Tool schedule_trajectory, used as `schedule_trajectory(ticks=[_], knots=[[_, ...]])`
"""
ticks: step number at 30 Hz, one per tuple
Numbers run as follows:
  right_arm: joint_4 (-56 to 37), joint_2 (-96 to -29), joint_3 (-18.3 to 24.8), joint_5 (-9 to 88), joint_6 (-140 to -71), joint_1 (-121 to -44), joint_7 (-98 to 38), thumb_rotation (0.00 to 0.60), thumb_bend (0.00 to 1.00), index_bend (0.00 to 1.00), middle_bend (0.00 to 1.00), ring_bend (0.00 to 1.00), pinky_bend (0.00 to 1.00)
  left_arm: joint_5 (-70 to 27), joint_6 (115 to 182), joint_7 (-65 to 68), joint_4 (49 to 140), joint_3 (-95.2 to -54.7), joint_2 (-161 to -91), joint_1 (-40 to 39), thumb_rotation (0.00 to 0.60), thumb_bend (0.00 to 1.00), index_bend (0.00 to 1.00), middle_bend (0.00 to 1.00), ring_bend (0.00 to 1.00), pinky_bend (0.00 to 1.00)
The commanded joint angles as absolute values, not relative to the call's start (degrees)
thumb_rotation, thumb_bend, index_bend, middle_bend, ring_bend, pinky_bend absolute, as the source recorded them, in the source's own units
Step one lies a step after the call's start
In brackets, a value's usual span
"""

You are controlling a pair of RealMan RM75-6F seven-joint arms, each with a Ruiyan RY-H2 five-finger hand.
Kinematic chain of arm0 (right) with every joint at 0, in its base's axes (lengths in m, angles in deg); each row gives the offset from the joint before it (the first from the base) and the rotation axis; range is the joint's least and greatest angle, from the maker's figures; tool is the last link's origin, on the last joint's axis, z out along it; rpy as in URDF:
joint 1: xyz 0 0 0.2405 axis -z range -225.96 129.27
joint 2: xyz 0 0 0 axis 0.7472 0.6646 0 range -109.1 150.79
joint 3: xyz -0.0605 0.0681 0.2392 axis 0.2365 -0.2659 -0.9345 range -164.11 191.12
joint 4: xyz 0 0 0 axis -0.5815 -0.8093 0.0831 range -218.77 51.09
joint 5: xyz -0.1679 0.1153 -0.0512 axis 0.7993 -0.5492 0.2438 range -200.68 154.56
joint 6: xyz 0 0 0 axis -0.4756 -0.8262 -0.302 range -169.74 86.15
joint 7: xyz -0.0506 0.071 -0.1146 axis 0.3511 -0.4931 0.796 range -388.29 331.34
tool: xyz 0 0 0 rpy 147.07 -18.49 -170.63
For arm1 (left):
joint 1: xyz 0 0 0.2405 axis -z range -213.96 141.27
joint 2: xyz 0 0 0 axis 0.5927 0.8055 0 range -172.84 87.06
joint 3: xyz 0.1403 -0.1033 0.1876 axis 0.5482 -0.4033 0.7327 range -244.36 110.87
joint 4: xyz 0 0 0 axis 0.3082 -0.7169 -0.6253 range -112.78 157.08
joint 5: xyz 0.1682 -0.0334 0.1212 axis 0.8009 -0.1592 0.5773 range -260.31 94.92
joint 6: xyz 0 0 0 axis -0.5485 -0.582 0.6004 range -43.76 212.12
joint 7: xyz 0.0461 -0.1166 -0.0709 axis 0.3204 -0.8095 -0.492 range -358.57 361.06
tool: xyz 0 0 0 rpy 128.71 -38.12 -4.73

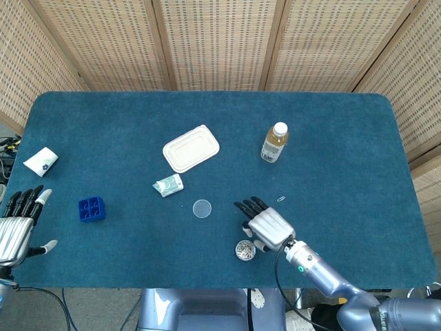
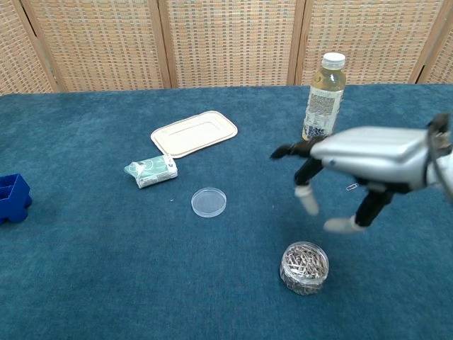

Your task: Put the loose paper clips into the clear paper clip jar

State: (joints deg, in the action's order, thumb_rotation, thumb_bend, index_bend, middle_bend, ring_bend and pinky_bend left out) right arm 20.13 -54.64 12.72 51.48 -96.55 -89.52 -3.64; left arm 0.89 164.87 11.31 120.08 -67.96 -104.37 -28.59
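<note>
The clear paper clip jar [image 2: 304,268] stands open near the table's front edge, full of clips, also seen from the head as the jar [image 1: 245,250]. One loose paper clip [image 1: 281,199] lies on the cloth below the bottle, seen from the chest as the clip [image 2: 352,187]. My right hand [image 2: 361,166] hovers above and to the right of the jar, fingers spread, holding nothing; from the head the right hand [image 1: 267,225] sits between jar and clip. My left hand [image 1: 17,224] rests open at the far left edge. The round clear lid [image 2: 209,202] lies left of the jar.
A drink bottle [image 2: 323,90] stands behind the right hand. A white tray lid [image 2: 193,133], a green wrapped packet [image 2: 151,171], a blue block [image 1: 91,208] and a white packet [image 1: 40,161] lie to the left.
</note>
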Motion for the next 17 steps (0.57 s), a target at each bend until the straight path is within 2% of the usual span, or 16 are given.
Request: schedule_trajectory(ticks=[1,4,7,9,17], knots=[[17.5,-50.7,13.8,60.3,-106.4,-84.4,-7.2,0.6,0.29,0.43,0.02,0.0,0.0,1.3,165.4,11.9,120.2,-67.8,-104.2,-28.8,0.6,0.0,0.0,0.0,0.0,0.0],[13.7,-50.1,14.5,63.4,-112.3,-81.0,-10.5,0.6,0.19,0.32,0.01,0.0,0.0,1.8,166.0,12.5,120.5,-67.6,-104.1,-29.1,0.6,0.0,0.0,0.0,0.0,0.0],[10.7,-48.8,15.2,63.6,-116.7,-77.3,-14.4,0.6,0.01,0.12,0.0,0.0,0.0,2.8,167.1,12.7,120.8,-67.5,-104.0,-29.6,0.6,0.0,0.0,0.0,0.0,0.0],[9.6,-47.7,15.8,63.6,-119.0,-75.0,-15.7,0.6,0.0,0.03,0.0,0.0,0.0,3.3,167.7,12.8,120.9,-67.3,-103.9,-29.9,0.6,0.0,0.0,0.0,0.0,0.0],[5.3,-45.7,17.0,65.1,-129.3,-66.1,-16.9,0.6,0.0,0.0,0.0,0.0,0.0,3.4,170.0,15.9,121.8,-67.0,-104.2,-31.4,0.6,0.0,0.0,0.0,0.0,0.0]])
